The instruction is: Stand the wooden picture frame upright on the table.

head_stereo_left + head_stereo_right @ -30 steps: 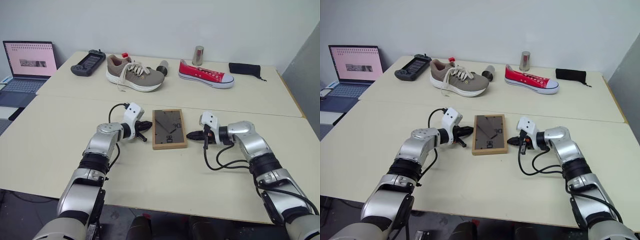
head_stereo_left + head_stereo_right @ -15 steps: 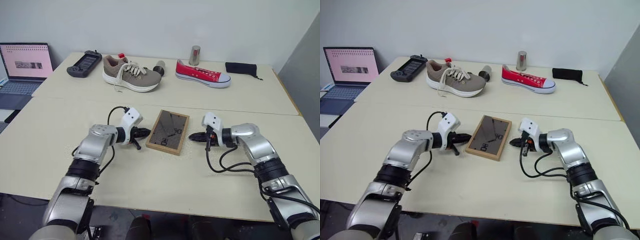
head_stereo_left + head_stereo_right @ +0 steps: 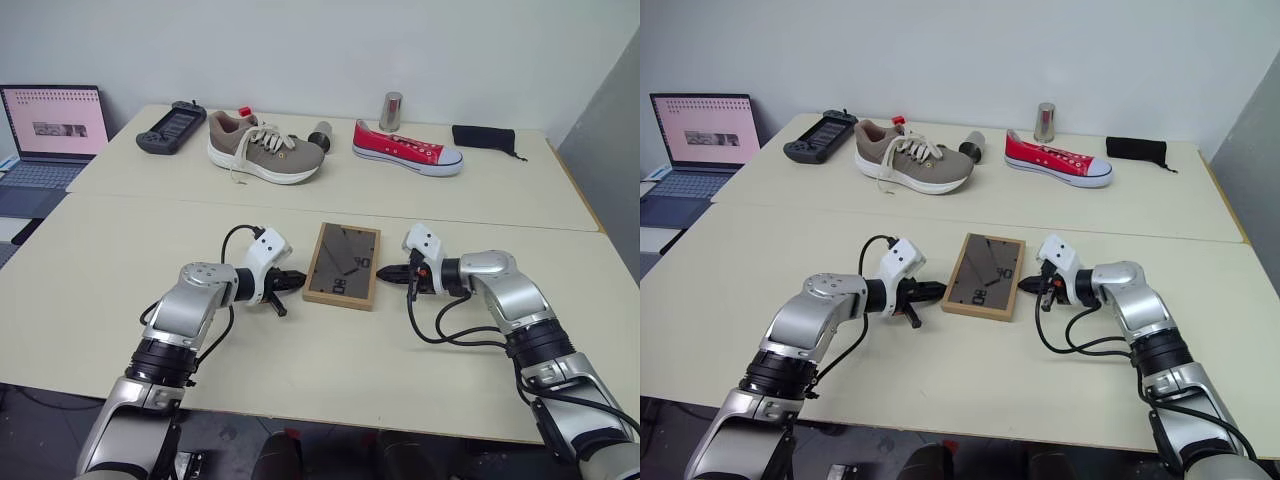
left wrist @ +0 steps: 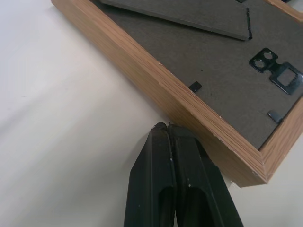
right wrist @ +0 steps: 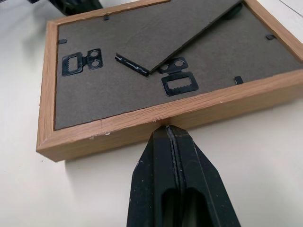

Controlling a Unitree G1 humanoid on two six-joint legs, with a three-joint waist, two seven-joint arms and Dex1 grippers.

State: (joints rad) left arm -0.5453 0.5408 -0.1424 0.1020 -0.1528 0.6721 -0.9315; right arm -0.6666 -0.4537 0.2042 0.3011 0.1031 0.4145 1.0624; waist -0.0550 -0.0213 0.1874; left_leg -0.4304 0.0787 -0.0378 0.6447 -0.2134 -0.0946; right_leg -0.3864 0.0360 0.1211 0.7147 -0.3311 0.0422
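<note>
Lying flat, the picture frame point(image 3: 343, 264) rested board-side up on the table point(image 3: 120, 250), midway along its near half | left gripper point(image 3: 297, 281) pressed together at one long side | right gripper point(image 3: 386, 272) pressed together, tips touching the opposite side

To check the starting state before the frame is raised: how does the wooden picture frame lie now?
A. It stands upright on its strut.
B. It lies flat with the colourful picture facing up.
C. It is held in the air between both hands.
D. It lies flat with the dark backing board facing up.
D: the wooden picture frame lies flat on the table, its dark backing with strut and hangers facing up, with a shut hand at each side.
</note>
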